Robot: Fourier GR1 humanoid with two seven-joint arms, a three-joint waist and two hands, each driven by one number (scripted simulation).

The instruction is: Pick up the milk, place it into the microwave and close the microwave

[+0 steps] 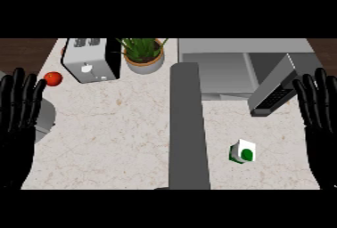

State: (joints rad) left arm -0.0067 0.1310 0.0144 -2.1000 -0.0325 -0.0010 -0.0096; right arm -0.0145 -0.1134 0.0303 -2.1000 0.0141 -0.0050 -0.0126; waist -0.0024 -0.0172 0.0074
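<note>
A small white and green milk carton [243, 152] stands on the marble counter [118, 129] at the lower right. The microwave [223, 71] sits at the back right with its cavity showing, and its door [276, 87] is swung open on the left, toward me. My right hand [317, 104] rests open at the right edge, fingers up, well to the right of the carton. At the left edge my left hand [18, 100] rests open, fingers up. Neither hand touches anything.
The microwave's open door, a grey upright panel [187, 127], runs down the middle of the counter, left of the carton. A toaster [92, 60] and a potted plant [143, 54] stand at the back. A red apple [53, 79] lies near my left hand.
</note>
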